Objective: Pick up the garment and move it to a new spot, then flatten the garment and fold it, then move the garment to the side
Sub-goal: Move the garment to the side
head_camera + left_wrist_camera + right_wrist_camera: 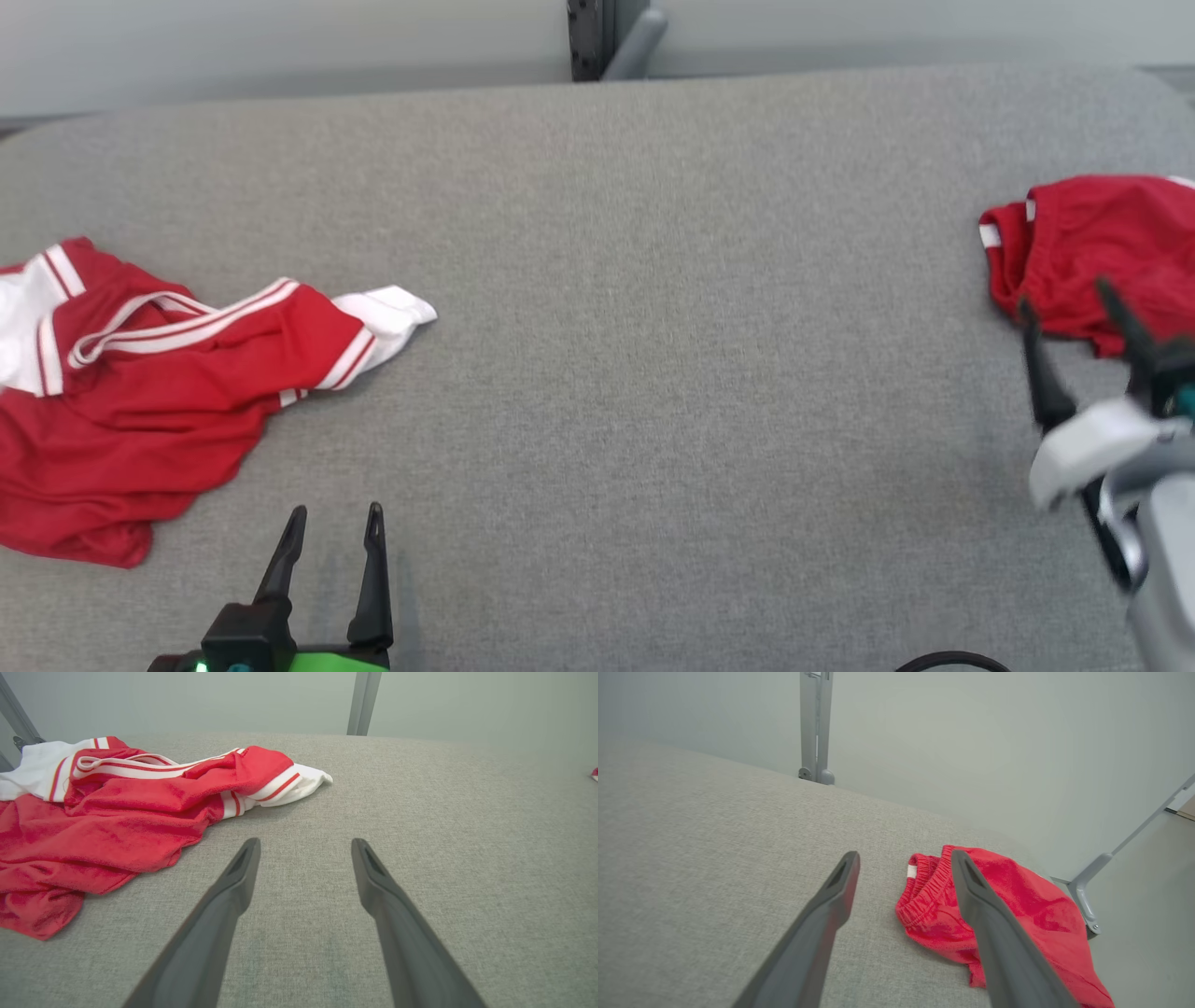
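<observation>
Grey woven cloth with a fine, matte grain covers the broad worktop (653, 280), which ends at a pale wall (280, 37).

At 9 o'clock in the head view lies a red-and-white jersey (140, 401). It is soft, crumpled knit, heaped in loose folds, with one striped white cuff pointing toward the centre.

At 3 o'clock, close to the worktop's edge, red shorts (1092, 252) sit in a compact bundle, the gathered elastic waistband turned inward.

The left claw (336, 511) hangs released at 7 o'clock, just beside the jersey's hem. The right claw (1064, 297) is also spread wide and holds nothing, near the shorts.

I judge the shorts set aside and the jersey's pick-up in hand. The next move calls for a pinch on one fold of it, then a high lift to clear the drape.
</observation>
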Controlling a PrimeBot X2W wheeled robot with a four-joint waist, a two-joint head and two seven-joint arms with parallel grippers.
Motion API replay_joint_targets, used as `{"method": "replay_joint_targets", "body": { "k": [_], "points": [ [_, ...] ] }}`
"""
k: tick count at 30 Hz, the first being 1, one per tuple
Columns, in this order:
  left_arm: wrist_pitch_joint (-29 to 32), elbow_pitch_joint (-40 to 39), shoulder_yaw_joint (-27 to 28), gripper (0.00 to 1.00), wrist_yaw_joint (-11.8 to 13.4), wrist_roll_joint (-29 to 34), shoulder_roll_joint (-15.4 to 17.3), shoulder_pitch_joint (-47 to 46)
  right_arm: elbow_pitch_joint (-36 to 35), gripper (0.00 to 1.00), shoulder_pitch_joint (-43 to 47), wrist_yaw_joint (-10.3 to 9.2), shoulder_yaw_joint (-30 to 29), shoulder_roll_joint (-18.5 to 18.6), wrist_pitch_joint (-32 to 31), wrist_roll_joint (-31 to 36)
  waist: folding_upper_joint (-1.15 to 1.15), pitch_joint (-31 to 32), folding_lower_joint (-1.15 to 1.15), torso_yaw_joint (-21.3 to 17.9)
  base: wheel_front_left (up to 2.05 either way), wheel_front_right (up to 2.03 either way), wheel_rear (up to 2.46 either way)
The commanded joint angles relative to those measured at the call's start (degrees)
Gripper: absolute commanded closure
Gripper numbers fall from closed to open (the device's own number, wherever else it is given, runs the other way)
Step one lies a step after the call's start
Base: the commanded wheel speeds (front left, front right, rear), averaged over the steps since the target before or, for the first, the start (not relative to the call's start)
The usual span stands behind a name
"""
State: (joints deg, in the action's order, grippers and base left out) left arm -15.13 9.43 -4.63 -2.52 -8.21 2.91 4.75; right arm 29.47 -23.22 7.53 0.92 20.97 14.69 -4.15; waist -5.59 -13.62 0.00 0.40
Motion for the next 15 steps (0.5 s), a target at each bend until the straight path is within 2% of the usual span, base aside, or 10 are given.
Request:
{"method": "replay_joint_targets", "body": {
  "k": [1,7,15],
  "points": [
    [-0.01,0.48,0.44,0.0,-0.08,-0.46,0.04,1.32,-3.15,0.0,5.33,-0.08,-0.23,-1.09,0.38,-0.48,0.01,6.24,0.0,2.13,0.0,0.0,0.0],
    [-0.01,2.16,0.8,0.0,-1.11,-0.37,0.05,1.62,-14.56,0.0,19.53,-0.08,-2.48,-6.62,0.39,0.6,0.01,8.6,0.0,3.94,0.0,0.0,0.0],
    [-0.01,2.64,1.23,0.0,-1.84,-0.94,0.04,1.9,-20.14,0.0,29.23,-0.08,-4.09,-13.61,0.4,3.53,0.01,10.91,0.0,4.88,0.0,0.0,0.0]
  ]
}}
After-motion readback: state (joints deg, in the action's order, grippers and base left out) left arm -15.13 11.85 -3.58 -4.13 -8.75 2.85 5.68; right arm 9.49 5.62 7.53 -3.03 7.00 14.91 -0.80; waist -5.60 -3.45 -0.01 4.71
